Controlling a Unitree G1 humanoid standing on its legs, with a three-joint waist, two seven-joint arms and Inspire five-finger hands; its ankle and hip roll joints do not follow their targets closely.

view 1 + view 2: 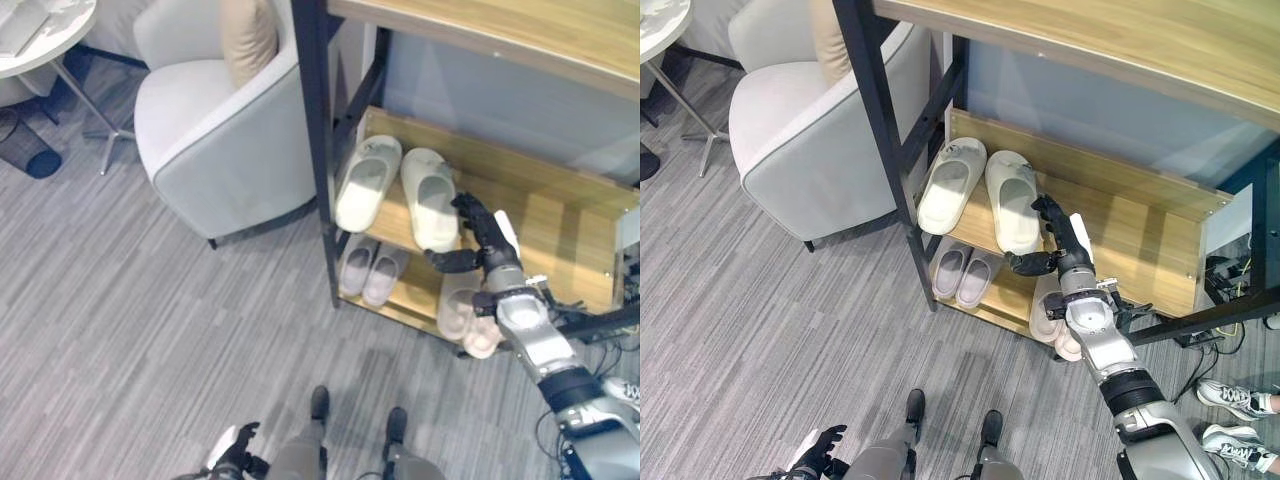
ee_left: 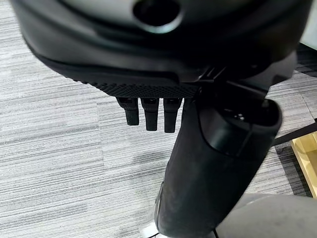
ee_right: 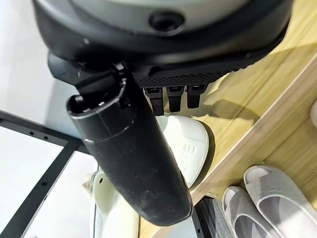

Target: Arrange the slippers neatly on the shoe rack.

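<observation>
Nearest the robot, the left hand (image 1: 235, 450) hangs low over the grey striped carpet (image 1: 130, 330), well apart from the shoe rack (image 1: 318, 150); in its own wrist view its fingers (image 2: 148, 113) point straight down with nothing between them and the thumb.

Further out, the right arm stretches forward and up from the lower right, reaching into the rack's middle level. The right hand (image 1: 482, 240) sits over the wooden shelf (image 1: 560, 225), its fingers extended towards the back and its thumb held out sideways towards the rack's front edge. It grips nothing; the fingertips lie just beside the heel end of the nearer cream slipper (image 1: 430, 198). Whether they touch it cannot be told.

That slipper lies side by side with its mate (image 1: 367, 182) on the middle shelf, toes towards the back, the pair slightly splayed. Below, on the bottom shelf, a small grey pair (image 1: 370, 270) sits at the left, and a pale pinkish pair (image 1: 462, 315) lies under the robot's wrist.

Left of the rack stands a light grey armchair (image 1: 215, 130) with a beige cushion (image 1: 248, 35), and a round white table (image 1: 45, 30) farther left.
</observation>
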